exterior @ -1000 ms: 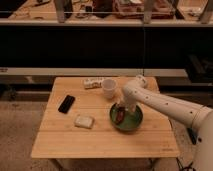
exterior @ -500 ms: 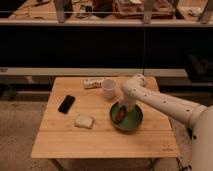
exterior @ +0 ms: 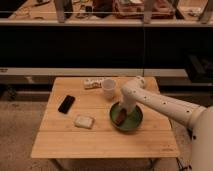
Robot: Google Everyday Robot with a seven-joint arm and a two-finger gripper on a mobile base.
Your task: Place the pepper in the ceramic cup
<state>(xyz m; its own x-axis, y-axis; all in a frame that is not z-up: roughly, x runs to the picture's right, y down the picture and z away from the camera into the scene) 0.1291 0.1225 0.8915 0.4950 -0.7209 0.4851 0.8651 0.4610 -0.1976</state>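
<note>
The pepper point(exterior: 120, 117), a dark red-brown slender piece, lies inside the round green bowl point(exterior: 133, 124) at the table's right middle. The white ceramic cup point(exterior: 109, 88) stands upright just behind and left of the bowl. My gripper point(exterior: 123, 109) reaches down from the white arm point(exterior: 160, 102) into the bowl, right at the pepper's upper end.
A pale sponge-like block point(exterior: 84, 121) lies left of the bowl. A black phone point(exterior: 66, 104) lies further left. A small patterned packet point(exterior: 93, 83) sits left of the cup. The wooden table point(exterior: 65, 142) has dark shelving behind it.
The gripper has shifted slightly within the bowl, down toward the pepper. The cup, block and phone have not moved.
</note>
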